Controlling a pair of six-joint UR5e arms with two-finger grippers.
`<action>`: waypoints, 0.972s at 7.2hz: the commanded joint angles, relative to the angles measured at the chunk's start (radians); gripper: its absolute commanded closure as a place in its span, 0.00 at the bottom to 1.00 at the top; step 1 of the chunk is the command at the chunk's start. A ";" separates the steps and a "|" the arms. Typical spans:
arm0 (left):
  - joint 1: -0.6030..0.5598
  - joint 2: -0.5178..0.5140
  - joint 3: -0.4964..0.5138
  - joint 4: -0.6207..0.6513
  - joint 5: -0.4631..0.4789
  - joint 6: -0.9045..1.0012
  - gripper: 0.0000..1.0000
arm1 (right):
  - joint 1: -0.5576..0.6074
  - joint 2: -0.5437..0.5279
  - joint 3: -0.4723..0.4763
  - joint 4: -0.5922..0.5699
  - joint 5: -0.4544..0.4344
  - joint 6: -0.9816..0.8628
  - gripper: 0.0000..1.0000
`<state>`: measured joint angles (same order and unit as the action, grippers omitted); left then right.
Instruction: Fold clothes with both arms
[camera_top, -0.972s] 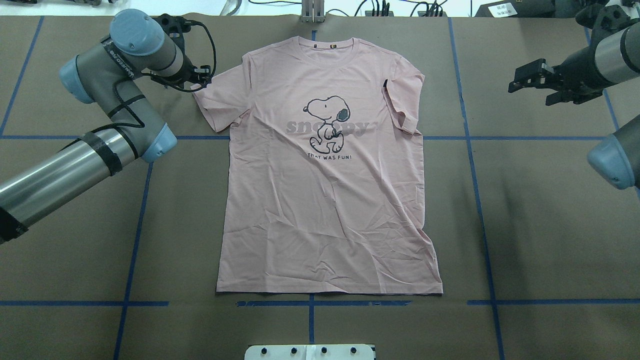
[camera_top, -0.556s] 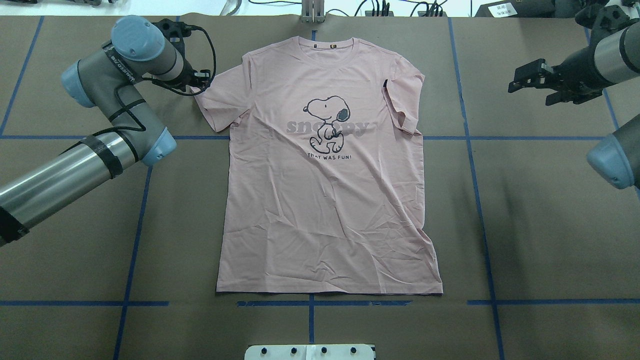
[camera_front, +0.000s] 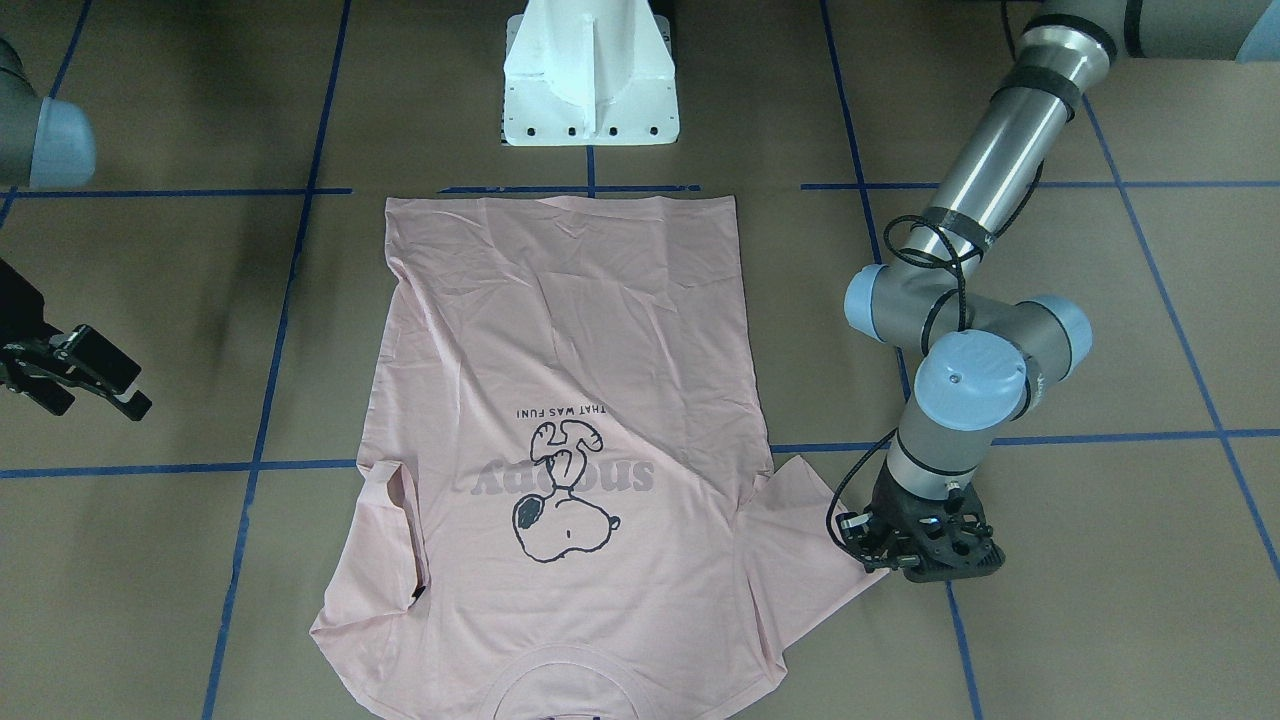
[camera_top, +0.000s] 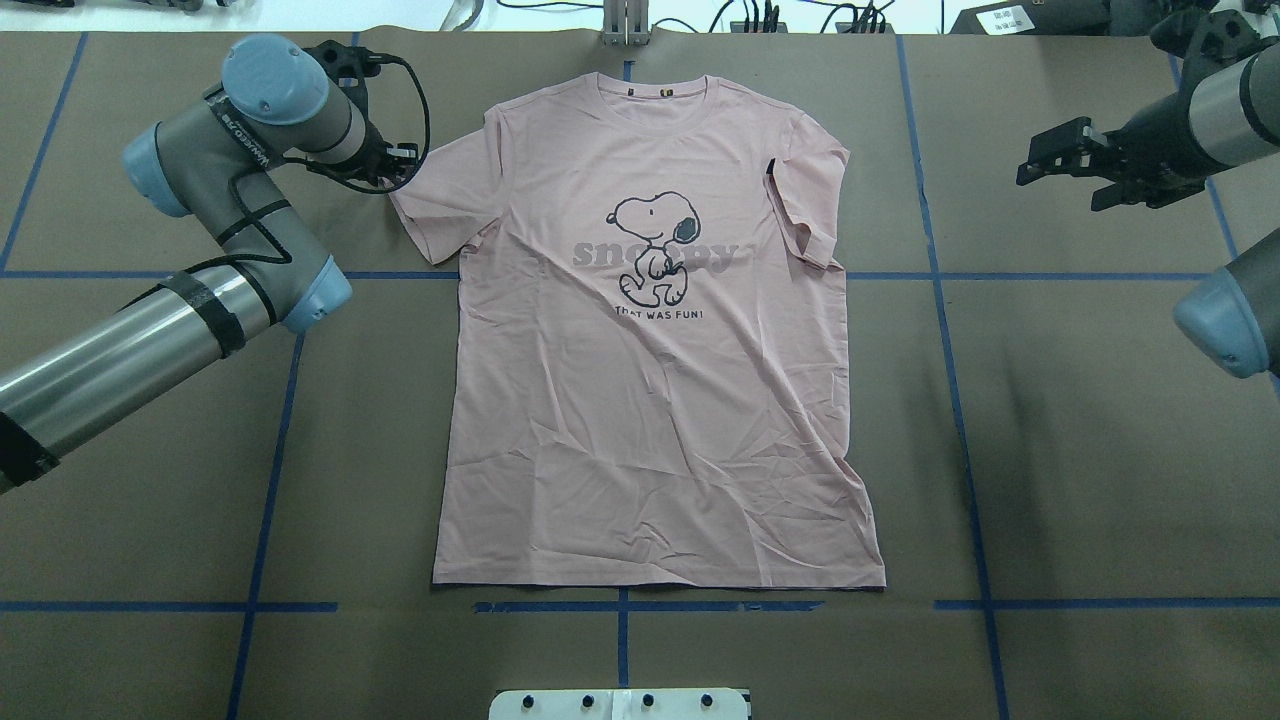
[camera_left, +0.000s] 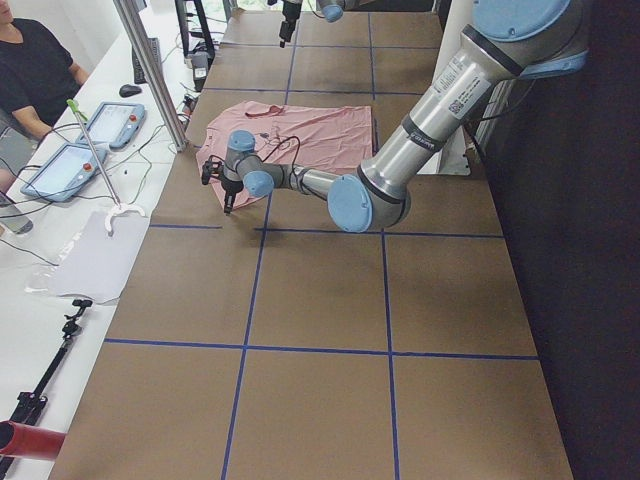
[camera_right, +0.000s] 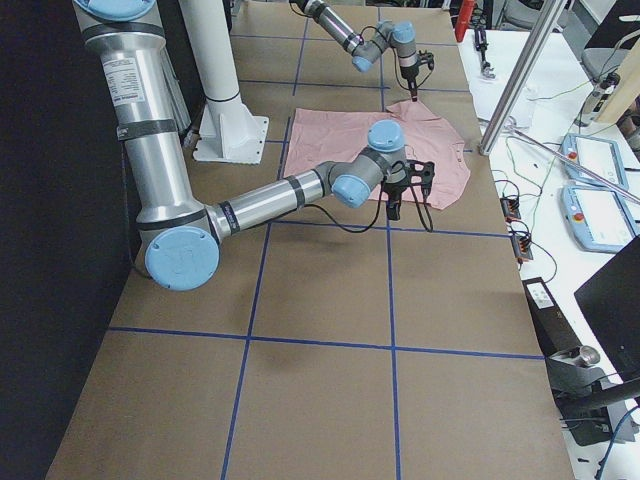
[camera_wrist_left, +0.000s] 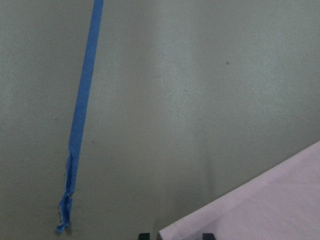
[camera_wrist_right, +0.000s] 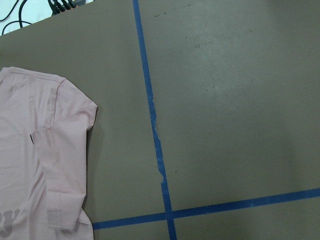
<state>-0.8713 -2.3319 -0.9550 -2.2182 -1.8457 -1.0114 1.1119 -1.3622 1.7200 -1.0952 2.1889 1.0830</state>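
Plainly limp and light, the T-shirt wants pinching at its sleeve hem; the left gripper straddles it, jaws apart, and the right gripper idles parted.

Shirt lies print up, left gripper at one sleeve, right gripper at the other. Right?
No. The right gripper hangs off to the side, clear of the shirt, as the overhead view shows. The rest holds: print up, left gripper at one sleeve.

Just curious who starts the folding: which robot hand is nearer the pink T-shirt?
Left. The left hand is down at the edge of one sleeve of the T-shirt; the right hand hangs off to the other side, clear of the fabric.
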 joint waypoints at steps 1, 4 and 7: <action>-0.002 -0.023 -0.002 0.002 -0.003 0.005 1.00 | 0.002 0.000 0.003 0.000 0.000 0.000 0.00; -0.005 -0.018 -0.164 0.066 -0.038 -0.009 1.00 | 0.002 0.005 0.001 0.000 0.002 -0.002 0.00; 0.079 -0.067 -0.285 0.246 -0.029 -0.153 1.00 | 0.000 0.014 -0.002 -0.002 -0.001 -0.002 0.00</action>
<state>-0.8354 -2.3686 -1.2276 -2.0100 -1.8791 -1.1161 1.1135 -1.3509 1.7197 -1.0966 2.1892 1.0816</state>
